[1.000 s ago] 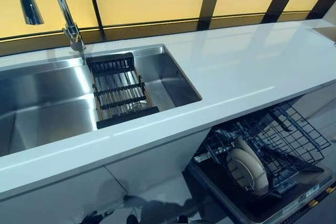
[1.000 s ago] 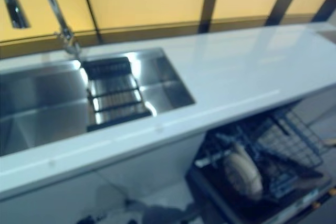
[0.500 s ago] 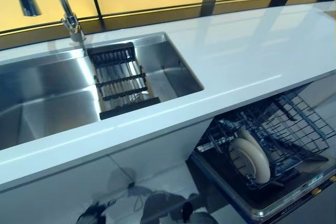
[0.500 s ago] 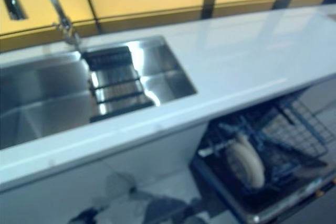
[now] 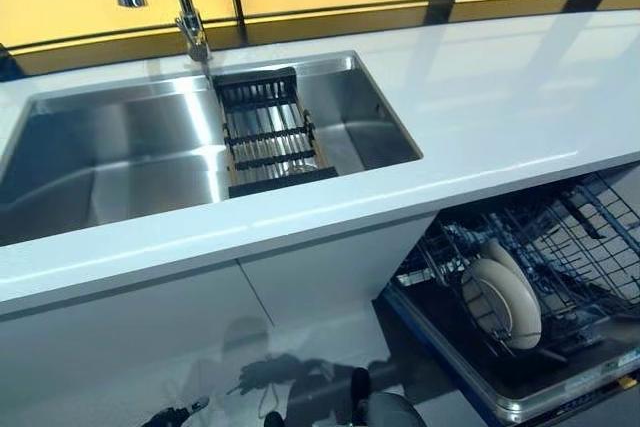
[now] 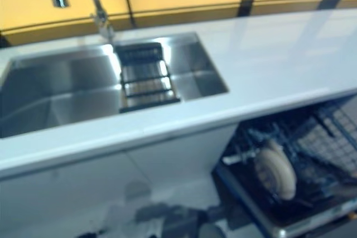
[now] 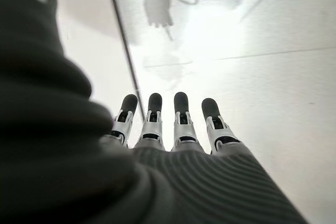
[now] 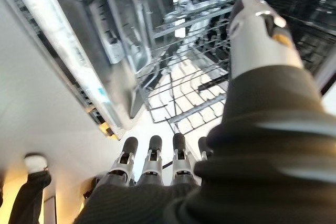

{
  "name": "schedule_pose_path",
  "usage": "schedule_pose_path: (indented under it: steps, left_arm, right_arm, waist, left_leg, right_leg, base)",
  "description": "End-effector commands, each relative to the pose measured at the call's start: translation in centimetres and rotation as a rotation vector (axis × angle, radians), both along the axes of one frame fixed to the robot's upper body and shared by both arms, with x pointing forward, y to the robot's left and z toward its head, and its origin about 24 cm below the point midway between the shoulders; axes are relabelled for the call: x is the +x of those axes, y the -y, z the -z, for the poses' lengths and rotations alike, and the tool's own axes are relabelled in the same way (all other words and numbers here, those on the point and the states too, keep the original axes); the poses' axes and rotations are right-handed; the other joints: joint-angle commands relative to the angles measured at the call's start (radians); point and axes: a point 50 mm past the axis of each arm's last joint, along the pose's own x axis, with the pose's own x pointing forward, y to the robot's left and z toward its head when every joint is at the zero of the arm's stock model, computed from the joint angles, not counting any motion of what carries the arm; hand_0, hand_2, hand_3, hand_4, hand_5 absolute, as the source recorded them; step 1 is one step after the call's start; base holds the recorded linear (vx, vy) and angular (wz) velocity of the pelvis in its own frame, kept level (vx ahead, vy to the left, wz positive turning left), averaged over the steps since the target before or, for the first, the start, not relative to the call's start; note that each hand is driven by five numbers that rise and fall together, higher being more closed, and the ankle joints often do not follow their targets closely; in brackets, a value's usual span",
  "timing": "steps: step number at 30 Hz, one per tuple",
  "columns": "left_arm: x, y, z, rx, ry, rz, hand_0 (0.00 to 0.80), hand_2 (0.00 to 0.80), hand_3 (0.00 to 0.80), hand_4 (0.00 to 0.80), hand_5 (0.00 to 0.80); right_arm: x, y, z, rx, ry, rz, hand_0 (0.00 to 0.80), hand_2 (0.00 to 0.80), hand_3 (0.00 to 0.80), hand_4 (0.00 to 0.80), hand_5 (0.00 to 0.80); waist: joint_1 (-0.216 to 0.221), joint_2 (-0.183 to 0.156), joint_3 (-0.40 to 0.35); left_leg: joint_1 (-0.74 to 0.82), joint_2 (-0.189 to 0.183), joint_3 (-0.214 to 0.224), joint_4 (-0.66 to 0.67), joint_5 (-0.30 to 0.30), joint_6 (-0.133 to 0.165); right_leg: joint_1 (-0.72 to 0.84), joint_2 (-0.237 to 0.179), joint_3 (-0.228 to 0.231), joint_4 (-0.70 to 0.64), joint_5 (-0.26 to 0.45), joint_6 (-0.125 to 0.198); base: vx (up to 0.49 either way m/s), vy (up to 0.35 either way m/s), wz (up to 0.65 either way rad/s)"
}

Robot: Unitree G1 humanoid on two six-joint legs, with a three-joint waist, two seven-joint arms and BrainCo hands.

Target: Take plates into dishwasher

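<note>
Both robot hands, left robot hand [image 7: 173, 129] and right robot hand [image 8: 152, 163], hang straight-fingered and empty. The plates [image 5: 503, 299] already stand in the dishwasher rack [image 5: 560, 247], lower right of the frame. The sink [image 5: 120, 152] shows none; risk is grabbing the drainer [image 5: 265, 132] or bumping the counter [image 5: 500, 107].

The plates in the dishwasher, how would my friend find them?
Look under the white counter, right of the sink, where the dishwasher rack is pulled out. The plates stand on edge in it: round and cream, unlike the dark wires.
</note>
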Motion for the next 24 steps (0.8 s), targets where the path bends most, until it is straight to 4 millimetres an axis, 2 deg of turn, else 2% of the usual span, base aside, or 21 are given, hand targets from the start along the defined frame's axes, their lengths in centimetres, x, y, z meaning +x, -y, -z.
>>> schedule_pose_path:
  steps: [1,3,5,7,10,12,13,14,16,17,18,20,23,24]
  left_arm:
    - [2.6,-0.9,-1.2,0.059,0.101,0.049,0.0,0.0,0.0,0.0,0.0]
    - [3.1,-1.3,-1.6,0.078,0.104,0.087,0.0,0.0,0.0,0.0,0.0]
    - [3.5,-1.4,-1.8,0.093,0.101,0.117,0.0,0.0,0.0,0.0,0.0]
    - [3.4,-2.0,-2.0,0.126,0.076,0.132,0.0,0.0,0.0,0.0,0.0]
    - [2.2,-3.6,-2.3,0.149,0.026,0.073,0.0,0.0,0.0,0.0,0.0]
    - [1.2,-4.4,-2.3,0.147,-0.007,0.029,0.0,0.0,0.0,0.0,0.0]
    - [0.1,-4.8,-2.2,0.146,-0.035,-0.013,0.0,0.0,0.0,0.0,0.0]
    - [-0.6,-5.2,-2.2,0.144,-0.053,-0.038,0.0,0.0,0.0,0.0,0.0]
    - [-1.5,-5.7,-2.3,0.148,-0.091,-0.051,0.0,0.0,0.0,0.0,0.0]
    - [-1.6,-5.8,-2.3,0.149,-0.093,-0.051,0.0,0.0,0.0,0.0,0.0]
    - [-0.9,-6.1,-2.6,0.163,-0.087,-0.043,0.0,0.0,0.0,0.0,0.0]
    - [0.0,-6.3,-2.9,0.189,-0.057,-0.059,0.0,0.0,0.0,0.0,0.0]
    - [0.2,-6.1,-2.9,0.174,-0.024,-0.099,0.0,0.0,0.0,0.0,0.0]
    - [1.1,-5.4,-2.8,0.144,0.013,-0.081,0.0,0.0,0.0,0.0,0.0]
  right_arm:
    - [-0.2,0.5,-0.5,-0.014,0.006,0.063,0.0,0.0,0.0,0.0,0.0]
    - [-0.4,0.2,0.3,0.016,-0.002,0.061,0.0,0.0,0.0,0.0,0.0]
    - [-0.7,-0.1,1.2,0.036,-0.014,0.06,0.0,0.0,0.0,0.0,0.0]
    - [-0.9,-1.0,2.8,0.075,-0.012,0.074,0.0,0.0,0.0,0.0,0.0]
    - [-1.2,-1.5,4.1,0.121,-0.015,0.109,0.0,0.0,0.0,0.0,0.0]
    - [-1.3,-2.3,5.6,0.151,-0.022,0.109,0.0,0.0,0.0,0.0,0.0]
    - [-1.5,-3.0,6.9,0.165,-0.038,0.105,0.0,0.0,0.0,0.0,0.0]
    - [-1.7,-3.5,7.7,0.172,-0.054,0.098,0.0,0.0,0.0,0.0,0.0]
    - [-2.5,-4.1,9.1,0.196,-0.085,0.129,0.0,0.0,0.0,0.0,0.0]
    - [-2.7,-4.1,9.3,0.199,-0.089,0.135,0.0,0.0,0.0,0.0,0.0]
    - [-3.1,-4.6,10.2,0.214,-0.112,0.154,0.0,0.0,0.0,0.0,0.0]
    - [-2.9,-5.2,11.0,0.26,-0.117,0.167,0.0,0.0,0.0,0.0,0.0]
    - [-3.2,-6.0,12.0,0.298,-0.152,0.166,0.0,0.0,0.0,0.0,0.0]
    - [-3.9,-6.3,12.5,0.331,-0.16,0.183,0.0,0.0,0.0,0.0,0.0]
  waist:
    - [0.017,-0.103,-0.025]
    - [0.016,-0.102,-0.005]
    - [0.02,-0.088,0.016]
    - [0.012,-0.084,0.031]
    - [0.022,-0.073,0.022]
    - [0.04,-0.05,0.008]
    - [0.06,-0.03,-0.004]
    - [0.073,-0.023,-0.013]
    - [0.095,-0.031,-0.03]
    - [0.097,-0.034,-0.034]
    - [0.112,-0.056,-0.037]
    - [0.129,-0.078,-0.031]
    - [0.128,-0.086,-0.03]
    - [0.126,-0.09,-0.032]
  left_leg:
    - [0.108,-0.071,0.043,0.183,-0.224,0.068]
    - [0.111,-0.08,0.05,0.176,-0.215,0.072]
    - [0.115,-0.072,0.054,0.162,-0.2,0.068]
    - [0.111,-0.078,0.044,0.141,-0.175,0.078]
    - [0.094,-0.075,0.074,0.086,-0.127,0.09]
    - [0.066,-0.053,0.098,0.073,-0.099,0.094]
    - [0.037,-0.023,0.106,0.081,-0.082,0.094]
    - [0.017,-0.003,0.107,0.095,-0.079,0.092]
    - [-0.024,0.025,0.095,0.146,-0.088,0.087]
    - [-0.032,0.027,0.093,0.152,-0.087,0.086]
    - [-0.081,0.055,0.077,0.224,-0.11,0.071]
    - [-0.113,0.091,0.101,0.26,-0.118,0.055]
    - [-0.102,0.106,0.102,0.243,-0.096,0.04]
    - [-0.099,0.121,0.117,0.209,-0.062,0.029]
  right_leg:
    - [-0.093,0.006,0.045,-0.092,0.149,0.102]
    - [-0.121,0.0,0.016,-0.152,0.169,0.131]
    - [-0.146,-0.001,0.003,-0.152,0.168,0.136]
    - [-0.137,-0.001,0.028,-0.146,0.19,0.126]
    - [-0.099,-0.029,0.046,0.026,0.195,0.114]
    - [-0.06,-0.062,0.059,0.123,0.159,0.1]
    - [-0.027,-0.102,0.073,0.196,0.132,0.089]
    - [0.011,-0.129,0.083,0.202,0.122,0.084]
    - [0.085,-0.183,0.107,0.163,0.119,0.085]
    - [0.09,-0.189,0.108,0.151,0.122,0.086]
    - [0.135,-0.206,0.113,0.051,0.084,0.103]
    - [0.142,-0.189,0.068,-0.002,0.039,0.125]
    - [0.142,-0.162,0.085,-0.008,0.022,0.139]
    - [0.149,-0.147,0.067,-0.022,0.009,0.142]
  base:
    - [-0.199,0.128,-0.04]
    - [-0.195,0.121,-0.09]
    - [-0.195,0.078,-0.09]
    - [-0.302,0.046,-0.07]
    - [-0.324,-0.009,-0.25]
    - [-0.398,-0.098,-0.64]
    - [-0.381,-0.197,-0.72]
    - [-0.349,-0.297,-0.67]
    - [-0.196,-0.309,-0.57]
    - [-0.223,-0.407,-0.47]
    - [-0.245,-0.412,-0.34]
    - [-0.245,-0.42,-0.33]
    - [-0.141,-0.225,-0.35]
    - [-0.158,-0.177,-0.08]
